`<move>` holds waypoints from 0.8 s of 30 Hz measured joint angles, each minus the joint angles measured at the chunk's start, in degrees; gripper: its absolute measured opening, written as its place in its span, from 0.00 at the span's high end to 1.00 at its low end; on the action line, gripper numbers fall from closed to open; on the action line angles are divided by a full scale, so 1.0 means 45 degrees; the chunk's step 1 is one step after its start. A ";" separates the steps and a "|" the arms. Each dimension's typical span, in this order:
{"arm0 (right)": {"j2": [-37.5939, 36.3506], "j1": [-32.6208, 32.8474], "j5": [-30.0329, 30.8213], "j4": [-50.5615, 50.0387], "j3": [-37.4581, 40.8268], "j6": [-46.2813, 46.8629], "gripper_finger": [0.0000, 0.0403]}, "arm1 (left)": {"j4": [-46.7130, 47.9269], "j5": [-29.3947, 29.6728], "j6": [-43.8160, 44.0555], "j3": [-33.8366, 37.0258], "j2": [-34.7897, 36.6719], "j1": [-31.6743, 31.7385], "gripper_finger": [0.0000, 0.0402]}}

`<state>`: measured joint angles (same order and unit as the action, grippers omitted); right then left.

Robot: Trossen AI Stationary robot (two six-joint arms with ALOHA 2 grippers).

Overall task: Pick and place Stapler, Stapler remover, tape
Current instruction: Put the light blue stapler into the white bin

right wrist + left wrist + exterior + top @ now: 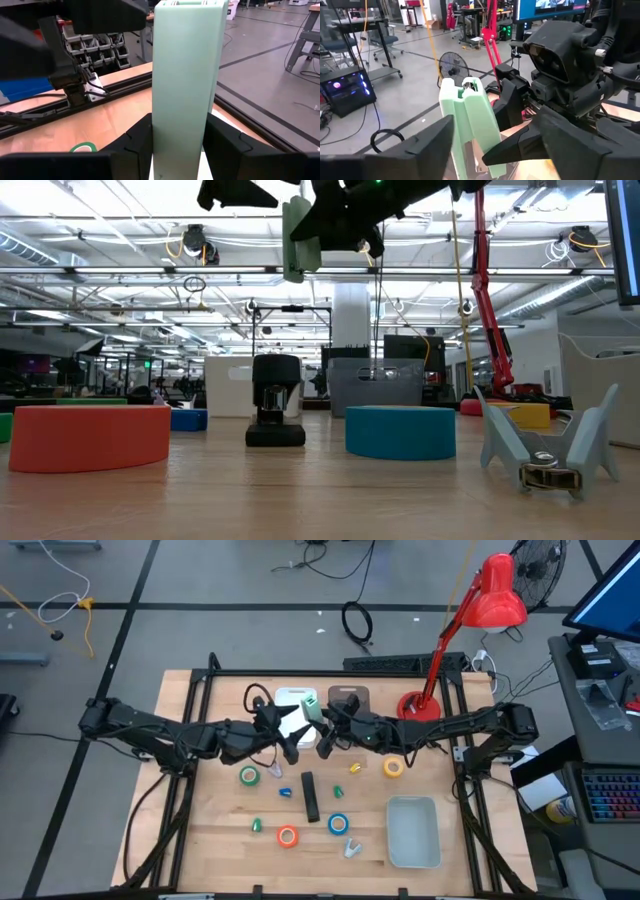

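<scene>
The right gripper (180,145) is closed on a pale green stapler (186,75), whose body stands upright between the dark fingers (137,140) and is pinched on both sides. In the high view this gripper (322,730) hangs over the far middle of the desk (200,830) with the stapler (312,707) at its tip, raised clear of the wood. Just beside it, facing it, the left gripper (288,732) has its fingers spread wide; in the left wrist view those fingers (427,145) stand on either side of the stapler (470,125) without pressing it, with a gap showing only on the right.

Below and nearer than the two grippers, a black stapler (311,796) lies on the desk. A green tape roll (249,776) sits on the left gripper's side of it, and a yellow tape roll (394,767) sits under the right arm. Nearer the desk's front edge lie an orange tape roll (288,836) and a blue tape roll (339,824), and beside the blue one a grey staple remover (350,847). A pale tray (414,855) lies at the front right.

Beyond the grippers, at the desk's far edge, a red desk lamp (480,610) rises from its round base.
</scene>
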<state>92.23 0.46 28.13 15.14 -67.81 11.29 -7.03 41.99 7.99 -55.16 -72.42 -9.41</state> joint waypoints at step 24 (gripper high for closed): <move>0.0000 -0.0003 -0.0274 0.0102 0.0000 0.0846 0.67 | -0.0376 -0.1073 -0.0093 0.0010 0.0000 0.0593 0.11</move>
<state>92.23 0.45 26.89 15.59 -67.81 15.09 -8.72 37.16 7.57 -55.11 -72.42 -6.74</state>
